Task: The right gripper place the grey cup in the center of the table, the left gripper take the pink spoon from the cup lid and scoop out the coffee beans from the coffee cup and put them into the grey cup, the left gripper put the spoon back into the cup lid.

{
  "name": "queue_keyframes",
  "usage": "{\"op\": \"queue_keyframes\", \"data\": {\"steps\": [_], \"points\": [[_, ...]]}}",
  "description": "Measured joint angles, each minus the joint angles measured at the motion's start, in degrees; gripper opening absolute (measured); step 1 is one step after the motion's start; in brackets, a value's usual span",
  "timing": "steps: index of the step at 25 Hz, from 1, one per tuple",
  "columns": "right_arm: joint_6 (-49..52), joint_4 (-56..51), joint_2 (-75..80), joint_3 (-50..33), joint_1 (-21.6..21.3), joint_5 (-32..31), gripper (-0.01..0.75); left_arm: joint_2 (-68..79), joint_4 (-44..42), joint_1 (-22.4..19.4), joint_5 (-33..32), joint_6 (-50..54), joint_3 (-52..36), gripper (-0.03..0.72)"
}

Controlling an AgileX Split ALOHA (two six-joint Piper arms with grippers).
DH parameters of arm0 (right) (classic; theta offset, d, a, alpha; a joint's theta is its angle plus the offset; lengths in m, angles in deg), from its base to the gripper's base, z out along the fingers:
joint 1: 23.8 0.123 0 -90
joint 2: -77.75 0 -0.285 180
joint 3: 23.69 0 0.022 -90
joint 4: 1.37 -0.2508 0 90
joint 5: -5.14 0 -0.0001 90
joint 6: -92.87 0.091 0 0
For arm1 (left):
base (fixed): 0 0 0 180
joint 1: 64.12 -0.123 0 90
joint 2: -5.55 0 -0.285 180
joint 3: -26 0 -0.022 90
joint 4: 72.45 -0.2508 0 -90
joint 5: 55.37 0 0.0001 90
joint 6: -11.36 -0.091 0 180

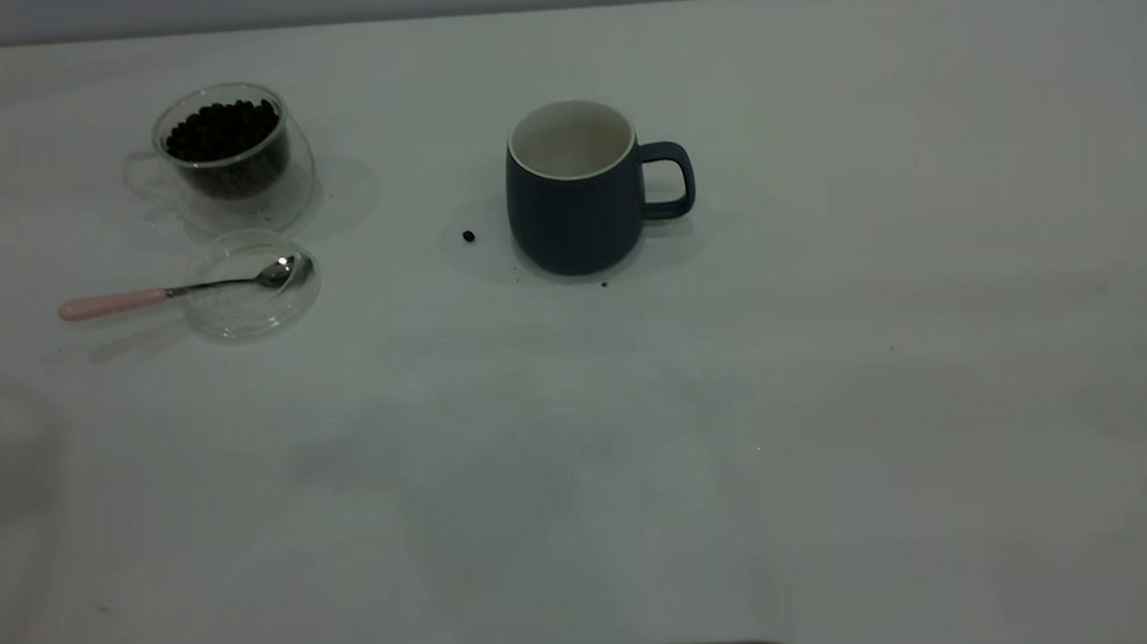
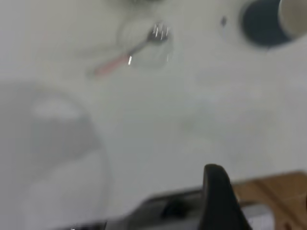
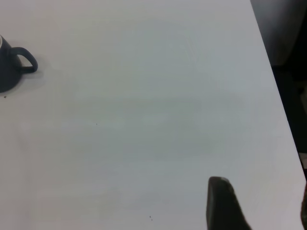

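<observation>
The grey cup (image 1: pixel 573 191) stands upright near the middle of the table (image 1: pixel 829 398), handle to the right; it also shows in the left wrist view (image 2: pixel 264 21) and the right wrist view (image 3: pixel 9 67). The coffee cup (image 1: pixel 227 153), full of coffee beans (image 1: pixel 221 129), stands at the far left. In front of it lies the cup lid (image 1: pixel 253 307) with the pink spoon (image 1: pixel 175 291) resting across it, bowl in the lid, handle pointing left. Neither gripper shows in the exterior view. My left gripper (image 2: pixel 261 191) is open and empty, far from the spoon (image 2: pixel 129 52). My right gripper (image 3: pixel 261 191) is open and empty, away from the cup.
One stray coffee bean (image 1: pixel 468 236) lies on the table just left of the grey cup. A few tiny dark specks dot the tabletop. The table's right edge (image 3: pixel 273 86) runs close to my right gripper.
</observation>
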Motion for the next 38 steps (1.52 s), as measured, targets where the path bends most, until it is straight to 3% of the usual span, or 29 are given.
{"op": "queue_keyframes", "data": {"steps": [8,14,25,31,38], "points": [[0.0,0.0,0.0,0.0,0.0,0.0,0.42,-19.74,-5.6,3.93,0.07,5.55,-18.53,0.484],[0.0,0.0,0.0,0.0,0.0,0.0,0.42,-35.04,-13.45,10.16,-1.67,8.43,-27.43,0.484],[0.0,0.0,0.0,0.0,0.0,0.0,0.42,-56.16,-24.18,14.69,-3.34,21.71,-31.01,0.484],[0.0,0.0,0.0,0.0,0.0,0.0,0.42,-62.08,-24.45,20.06,-3.34,22.15,-31.06,0.484],[0.0,0.0,0.0,0.0,0.0,0.0,0.42,-73.54,-24.5,20.47,-3.91,22.21,-31.06,0.484]]}}
